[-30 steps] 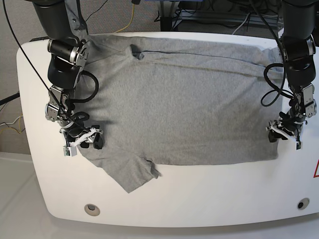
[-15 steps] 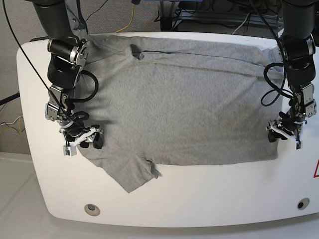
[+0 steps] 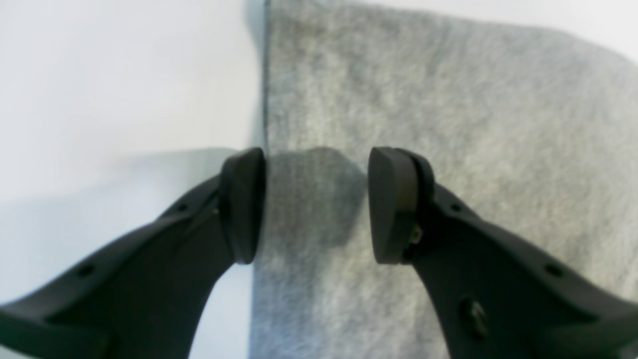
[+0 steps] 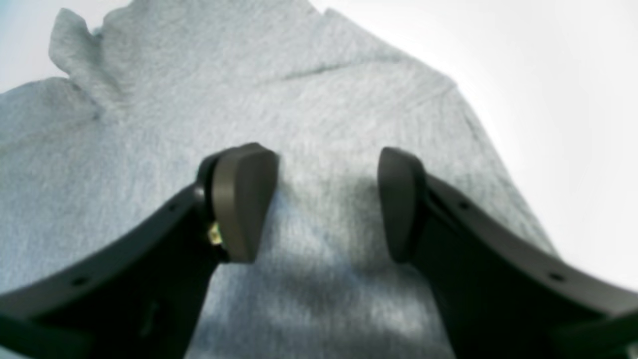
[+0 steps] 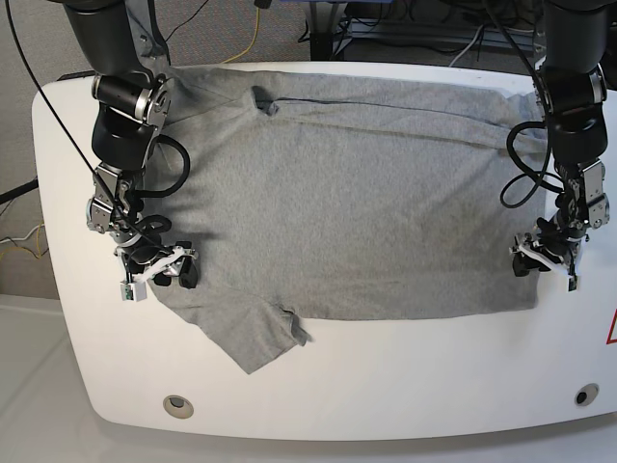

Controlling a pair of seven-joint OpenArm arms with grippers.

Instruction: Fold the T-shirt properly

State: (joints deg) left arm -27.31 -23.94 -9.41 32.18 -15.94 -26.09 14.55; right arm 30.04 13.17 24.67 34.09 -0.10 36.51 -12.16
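Hiding T-shirt [image 5: 337, 193] lettering, plain side up.

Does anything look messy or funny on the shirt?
Mostly the T-shirt lies flat, but one sleeve sticks out crookedly at the near edge with a small crumpled flap, and the far edge has a little bunched fold.

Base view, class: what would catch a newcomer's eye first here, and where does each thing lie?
The grey T-shirt spreads plain side up across most of the white table, one sleeve poking toward the near edge. At its sides, the right gripper and left gripper hang low with jaws open, the left straddling the shirt's straight edge.
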